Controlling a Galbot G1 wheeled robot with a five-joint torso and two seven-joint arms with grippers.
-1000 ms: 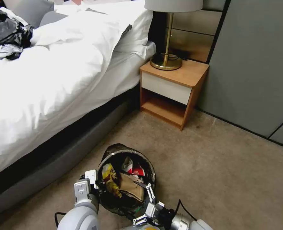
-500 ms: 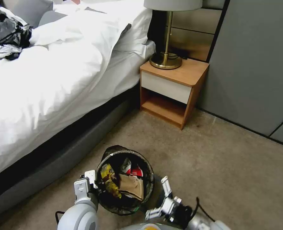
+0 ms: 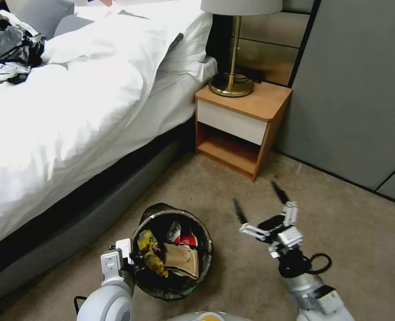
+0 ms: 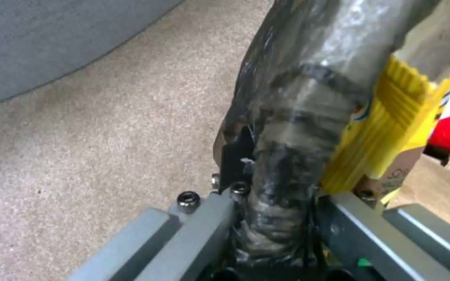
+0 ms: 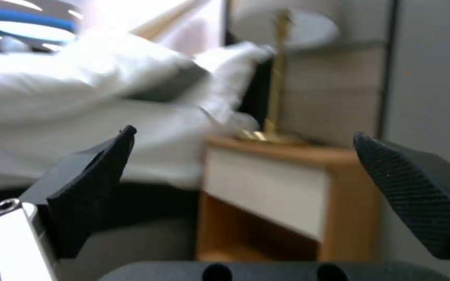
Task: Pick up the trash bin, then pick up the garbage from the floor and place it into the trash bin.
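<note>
The trash bin (image 3: 162, 210), a round bucket lined with a dark bag, hangs low over the carpet. My left gripper (image 3: 127, 258) is shut on its near-left rim. In the left wrist view the bag-covered rim (image 4: 287, 164) is clamped in the left gripper (image 4: 279, 210). Garbage lies inside: a yellow wrapper (image 3: 150, 252) (image 4: 386, 128), a tan paper piece (image 3: 182, 262) and a red-and-white cup (image 3: 189, 240). My right gripper (image 3: 257, 199) is open and holds nothing, raised to the right of the bin. It faces the nightstand (image 5: 272, 195), with its fingers (image 5: 92, 183) wide apart.
The bed (image 3: 72, 120) with white bedding runs along the left, its grey base (image 3: 86, 218) close to the bin. A wooden nightstand (image 3: 240, 129) with a brass lamp (image 3: 232, 84) stands ahead. Grey wall panels (image 3: 353, 98) close the right. Bare carpet (image 3: 340, 240) lies to the right.
My right gripper has left the bin's near-right rim and swung up and to the right, now open in the air. The bin stays in the left gripper.
</note>
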